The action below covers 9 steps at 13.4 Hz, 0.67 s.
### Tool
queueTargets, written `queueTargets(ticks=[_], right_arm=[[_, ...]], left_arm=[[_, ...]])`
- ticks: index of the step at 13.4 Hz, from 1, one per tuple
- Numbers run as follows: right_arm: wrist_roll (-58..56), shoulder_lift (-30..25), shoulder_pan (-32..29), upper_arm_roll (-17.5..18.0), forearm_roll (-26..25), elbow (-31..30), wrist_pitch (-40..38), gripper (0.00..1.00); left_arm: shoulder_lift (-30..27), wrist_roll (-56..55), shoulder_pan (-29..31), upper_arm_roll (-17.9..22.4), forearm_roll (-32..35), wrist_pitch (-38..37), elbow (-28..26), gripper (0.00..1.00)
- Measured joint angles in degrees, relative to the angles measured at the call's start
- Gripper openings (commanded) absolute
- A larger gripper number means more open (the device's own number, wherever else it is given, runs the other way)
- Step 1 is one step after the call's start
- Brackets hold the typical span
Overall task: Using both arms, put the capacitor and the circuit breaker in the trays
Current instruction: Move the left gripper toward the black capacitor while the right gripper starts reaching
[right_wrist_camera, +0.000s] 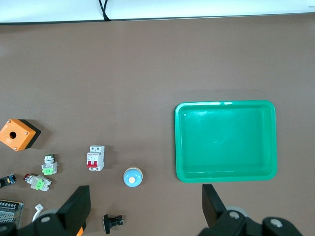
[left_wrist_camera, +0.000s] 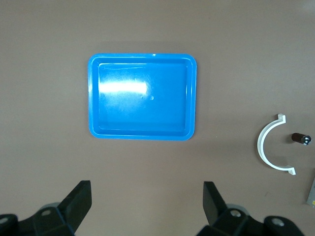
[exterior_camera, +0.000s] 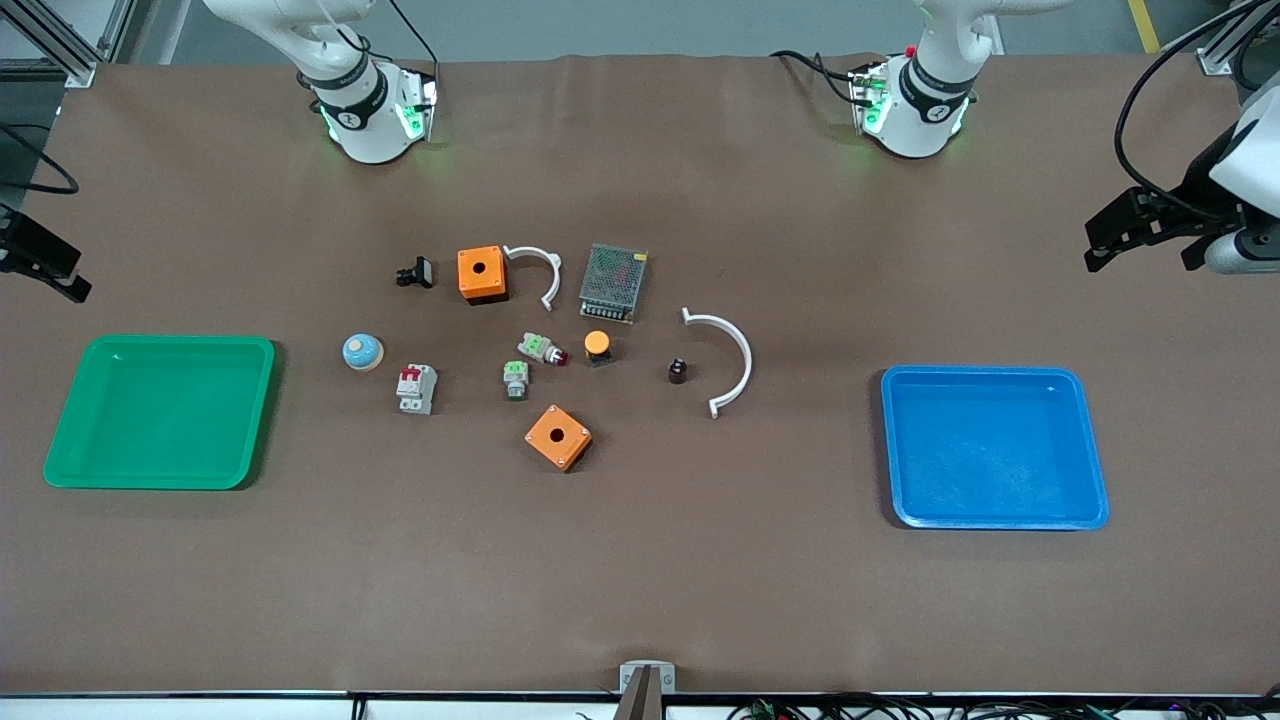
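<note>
1. The left gripper hangs high over the table at the left arm's end, at the right edge of the front view; its two black fingers are spread wide with nothing between them.
2. The right gripper hangs at the left edge of the front view, over the right arm's end of the table, jaws equally wide apart and holding nothing.
3. The blue tray lies in the lower right of the front view and fills the upper middle of the left wrist view; nothing lies in it.
4. The green tray sits at the lower left of the front view, its glossy floor bare.
5. The capacitor, a tiny dark cylinder, stands near the middle of the frame, just inside the curve of a white half-ring clamp.
6. The circuit breaker, light grey with red levers, sits left of centre, just beside a blue domed button and well apart from the green tray.
7. Between them lie two green-topped switch parts, an orange-capped push button, two orange boxes, a mesh-covered power supply, a second white clamp and a black clip.
</note>
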Motion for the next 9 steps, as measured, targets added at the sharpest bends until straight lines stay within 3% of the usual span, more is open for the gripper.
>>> queueTargets(ticks=[6,9], right_arm=[[0.0,0.0,0.0,0.0,0.0,0.0,0.0,1.00],[0.0,0.0,0.0,-0.1,0.0,0.1,0.0,1.00]], left_arm=[[0.5,0.0,0.0,0.0,0.0,-0.2,0.0,1.00],[3.6,0.0,-1.0,-0.9,0.0,-0.3,-0.1,1.00]])
